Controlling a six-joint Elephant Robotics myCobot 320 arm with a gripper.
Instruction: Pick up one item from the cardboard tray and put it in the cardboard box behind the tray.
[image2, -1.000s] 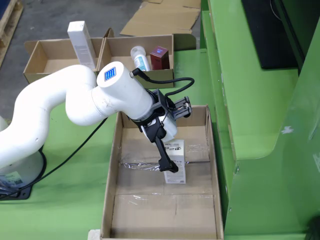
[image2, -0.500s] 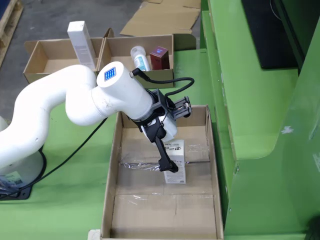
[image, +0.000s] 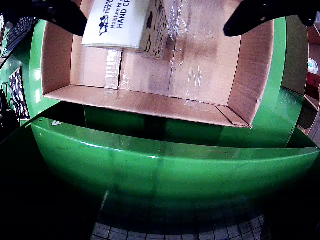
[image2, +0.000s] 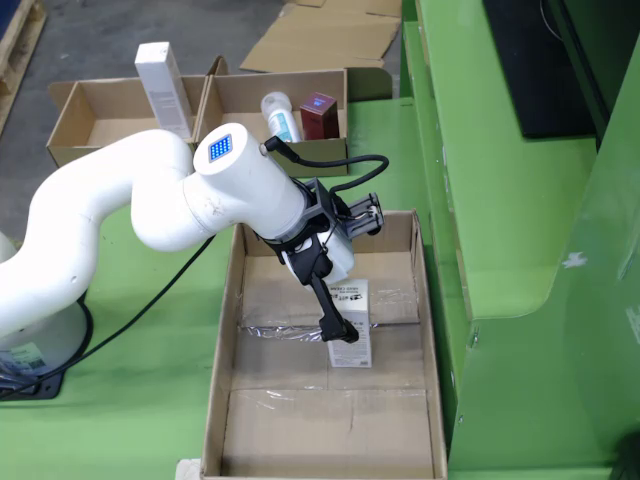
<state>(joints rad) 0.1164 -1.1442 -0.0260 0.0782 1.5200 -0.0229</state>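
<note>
A white hand cream carton (image2: 350, 322) stands upright on the floor of the large open cardboard tray (image2: 217, 380). My gripper (image2: 352, 275) hangs inside that tray just over the carton, with its black fingers (image2: 333, 318) spread wide apart and nothing between them. In the wrist view the carton (image: 125, 22) stands at the top left on the tray floor (image: 200, 65), near the left finger (image: 62, 15) and far from the right one. The gripper (image: 160, 12) is open. The cardboard boxes stand beyond the tray.
The boxes hold a tall white carton (image2: 160, 75), a white bottle (image2: 281, 115) and a dark red box (image2: 319, 112). A green bench wall (image2: 500, 230) runs along the tray's right side. Flat cardboard (image2: 320, 35) lies on the floor beyond. The arm's white base (image2: 30, 330) is at left.
</note>
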